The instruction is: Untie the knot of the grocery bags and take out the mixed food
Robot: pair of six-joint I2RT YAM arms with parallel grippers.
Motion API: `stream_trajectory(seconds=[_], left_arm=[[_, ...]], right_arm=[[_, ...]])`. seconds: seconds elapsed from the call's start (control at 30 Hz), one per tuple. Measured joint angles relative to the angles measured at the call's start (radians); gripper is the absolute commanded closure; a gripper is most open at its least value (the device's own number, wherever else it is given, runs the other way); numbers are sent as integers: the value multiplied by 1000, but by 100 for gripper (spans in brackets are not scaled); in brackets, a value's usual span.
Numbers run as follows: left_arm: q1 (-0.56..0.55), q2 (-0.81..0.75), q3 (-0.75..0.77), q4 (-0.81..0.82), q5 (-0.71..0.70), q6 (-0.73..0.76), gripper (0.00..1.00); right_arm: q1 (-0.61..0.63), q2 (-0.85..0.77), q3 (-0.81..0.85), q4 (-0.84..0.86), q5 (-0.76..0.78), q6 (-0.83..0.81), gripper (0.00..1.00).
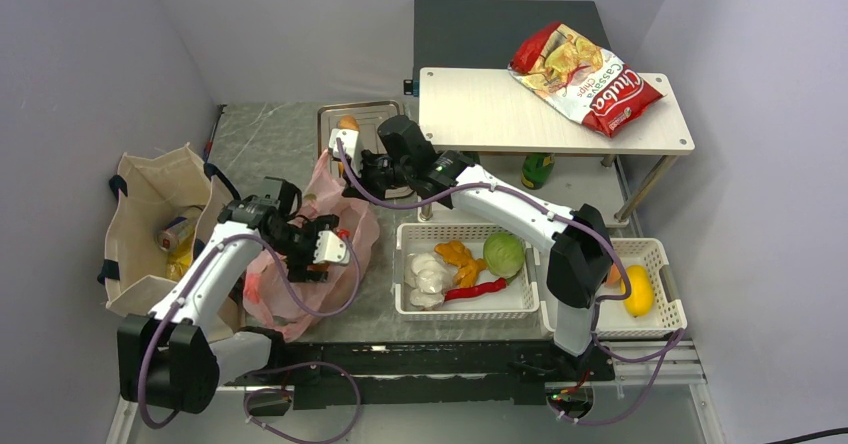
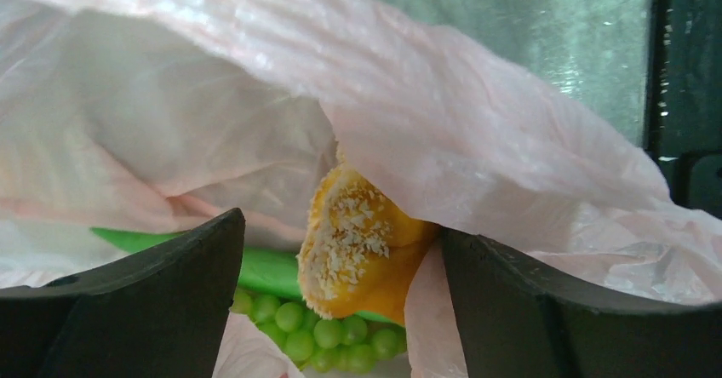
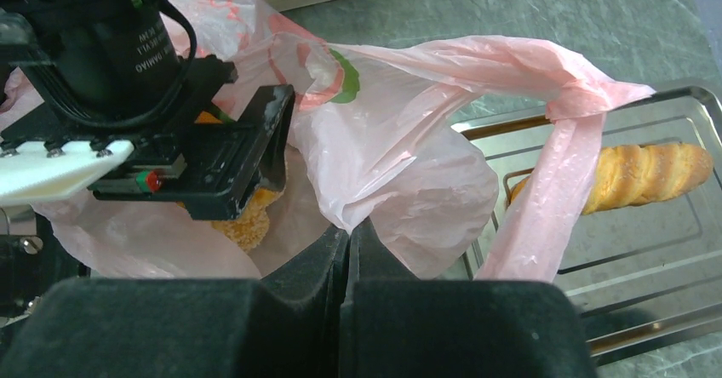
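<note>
The pink grocery bag (image 1: 275,294) lies open left of centre; the beige tote (image 1: 140,189) stands at the far left. My left gripper (image 2: 340,225) reaches into the pink bag with its jaws open on either side of a crumb-coated brown bun (image 2: 362,242). Under the bun lie green grapes (image 2: 328,340) and a long green vegetable (image 2: 260,269). My right gripper (image 3: 349,225) is shut on a fold of the pink bag's rim (image 3: 409,174), holding it up. White garlic (image 1: 425,274) and a green cabbage (image 1: 503,254) sit in a white basket (image 1: 465,310).
A metal tray (image 3: 647,259) behind the bag holds a long baguette (image 3: 651,174). A second white basket (image 1: 655,322) at the right holds a yellow fruit (image 1: 638,290). A raised white shelf (image 1: 500,114) carries the red Cassava chips bag (image 1: 585,79). A green bottle (image 1: 537,169) stands beneath it.
</note>
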Motion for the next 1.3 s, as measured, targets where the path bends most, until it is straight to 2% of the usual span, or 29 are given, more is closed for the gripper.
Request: stream_trajectory(seconds=[0.07,0.27,0.3,0.57,0.83,0.93,1.03,1.17,1.2,1.23,1.3], left_arm=[[-10,23,0,-16,5,9,34],[-17,47,-20,-61,10,13,93],[-17,35,-21,-70,10,14,100],[3,-138,63,-122,3,-146,100],[55,-320,114,-4,-3,-333,100],[56,-355,86,46,-14,-360,100],[51,-377,27,49,-16,-320,100],[-33,-435,-166,55,-105,-222,100],[-46,-443,-195,52,-118,-207,96],[-70,-463,-241,53,-140,-177,78],[-98,-494,-291,50,-178,-135,35]], right_arm=[[0,0,0,0,0,0,100],[0,0,0,0,0,-1,100],[0,0,0,0,0,-2,100],[3,0,-36,3,0,-9,100],[12,0,-76,1,0,-21,100],[13,-1,-87,1,0,-32,100],[13,-5,-105,0,0,-44,100],[13,-6,-113,-8,0,-57,100],[13,-7,-113,-8,0,-59,100],[13,-8,-113,-8,0,-61,100],[13,-9,-113,-9,0,-64,100]])
